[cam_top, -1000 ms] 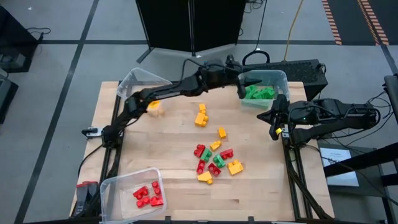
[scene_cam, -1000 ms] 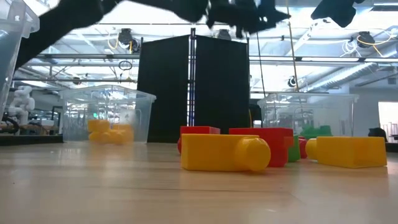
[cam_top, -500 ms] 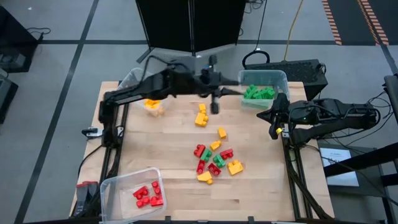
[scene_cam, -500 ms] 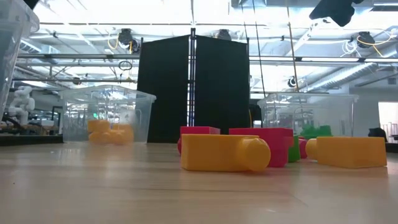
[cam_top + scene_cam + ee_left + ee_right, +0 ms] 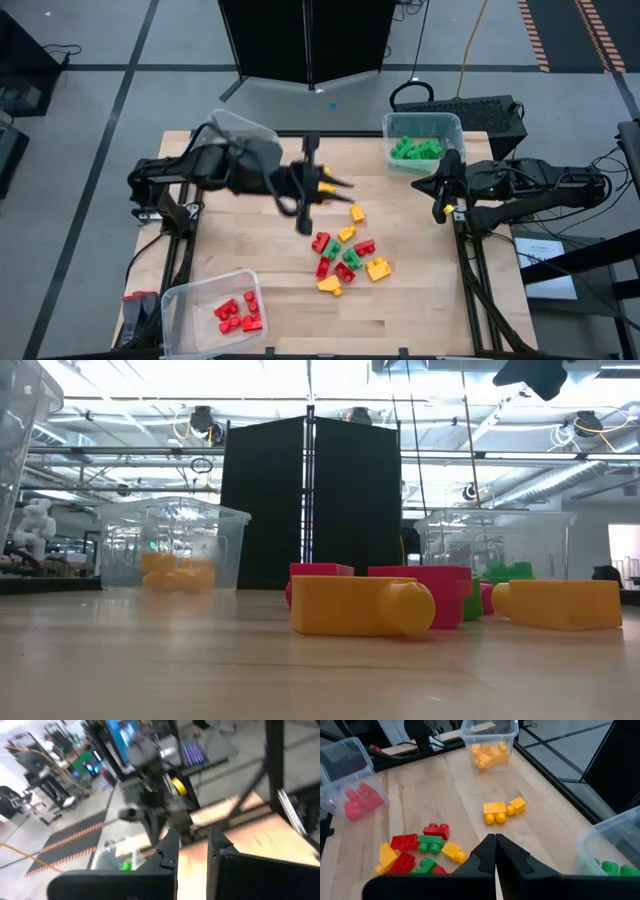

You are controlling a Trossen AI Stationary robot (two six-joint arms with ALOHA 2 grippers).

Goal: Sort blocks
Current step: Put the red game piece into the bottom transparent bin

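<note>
Loose red, green and yellow blocks (image 5: 345,255) lie in a heap on the table right of centre, also seen in the right wrist view as blocks (image 5: 420,850). Two yellow blocks (image 5: 502,810) lie farther back, with another yellow block (image 5: 357,213) between. My left gripper (image 5: 345,184) hangs high over the table's middle, above those yellow blocks, pointing toward the right edge. In its blurred wrist view the left gripper (image 5: 193,837) has nothing between its fingers. My right gripper (image 5: 422,187) waits shut at the right edge, empty; its wrist view shows the right gripper (image 5: 495,840) closed.
Three clear bins stand at the table's edges. The bin with green blocks (image 5: 422,145) is far right, the bin with yellow blocks (image 5: 492,742) far left and partly under my left arm, and the bin with red blocks (image 5: 212,310) near left. Bare wood lies between the heap and the red bin.
My left gripper has drawn back from above the green bin toward the table's left and near edges, to over the middle. It has risen and rolled on the way, and its arm has left the low view. The blocks on the table have stayed put.
</note>
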